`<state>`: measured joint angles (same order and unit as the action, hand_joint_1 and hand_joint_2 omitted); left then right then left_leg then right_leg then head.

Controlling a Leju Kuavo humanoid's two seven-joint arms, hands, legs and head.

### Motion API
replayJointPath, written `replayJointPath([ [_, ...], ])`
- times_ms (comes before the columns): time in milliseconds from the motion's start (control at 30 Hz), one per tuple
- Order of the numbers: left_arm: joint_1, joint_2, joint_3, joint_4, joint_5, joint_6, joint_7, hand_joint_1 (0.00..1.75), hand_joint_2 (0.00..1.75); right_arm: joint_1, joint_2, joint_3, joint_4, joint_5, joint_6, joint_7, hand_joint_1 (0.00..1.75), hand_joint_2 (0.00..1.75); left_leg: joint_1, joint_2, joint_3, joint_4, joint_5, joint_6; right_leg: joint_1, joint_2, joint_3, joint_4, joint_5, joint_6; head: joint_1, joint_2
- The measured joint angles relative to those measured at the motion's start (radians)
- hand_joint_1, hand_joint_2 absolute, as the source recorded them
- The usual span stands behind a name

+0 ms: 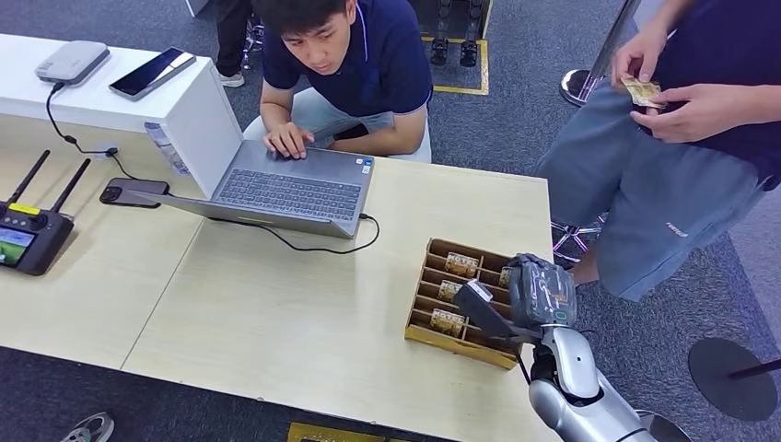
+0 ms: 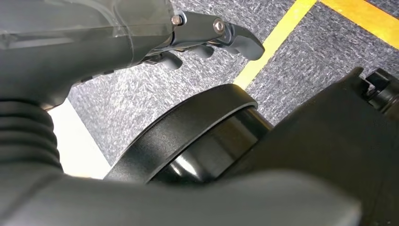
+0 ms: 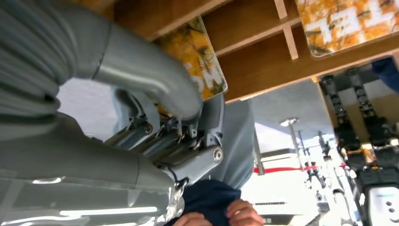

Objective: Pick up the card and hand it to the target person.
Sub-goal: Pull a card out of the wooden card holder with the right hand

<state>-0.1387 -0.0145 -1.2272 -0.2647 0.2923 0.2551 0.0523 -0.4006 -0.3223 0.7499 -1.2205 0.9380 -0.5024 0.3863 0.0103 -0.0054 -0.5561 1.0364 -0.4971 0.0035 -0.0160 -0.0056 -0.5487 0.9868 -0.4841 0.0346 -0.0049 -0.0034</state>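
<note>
Risk I see: my right hand (image 1: 542, 290) hovers over the wooden tray (image 1: 425, 333), fingers (image 3: 188, 136) curled beside a card (image 3: 200, 59), grip uncertain, so it may snag the dividers.

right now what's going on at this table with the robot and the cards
The right robot hand is down over the wooden card tray at the table's right end, its thumb on a card; a firm hold cannot be told. The person standing at right holds another card. A seated person works on a laptop. The left robot hand hangs over the floor with nothing in it.
</note>
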Motion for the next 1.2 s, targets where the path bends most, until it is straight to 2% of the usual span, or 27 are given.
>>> replayJointPath([
  [667, -0.023, -0.002, 0.002, -0.001, 0.017, 0.013, -0.004, 0.00, 1.75, 0.004, 0.000, -0.005, -0.002, -0.086, -0.072, -0.021, 1.75, 1.75, 0.000, 0.000, 0.000, 0.000, 0.000, 0.000, 0.000, 0.000, 0.001, 0.000, 0.000, 0.000, 0.000, 0.000],
  [1200, -0.023, -0.003, 0.002, -0.001, 0.017, 0.013, -0.002, 0.00, 1.75, 0.005, 0.000, -0.011, -0.010, -0.094, -0.090, -0.021, 1.75, 1.75, 0.000, 0.000, 0.000, 0.000, 0.000, 0.000, 0.000, 0.000, 0.001, 0.000, 0.000, 0.000, 0.000, 0.000],
])
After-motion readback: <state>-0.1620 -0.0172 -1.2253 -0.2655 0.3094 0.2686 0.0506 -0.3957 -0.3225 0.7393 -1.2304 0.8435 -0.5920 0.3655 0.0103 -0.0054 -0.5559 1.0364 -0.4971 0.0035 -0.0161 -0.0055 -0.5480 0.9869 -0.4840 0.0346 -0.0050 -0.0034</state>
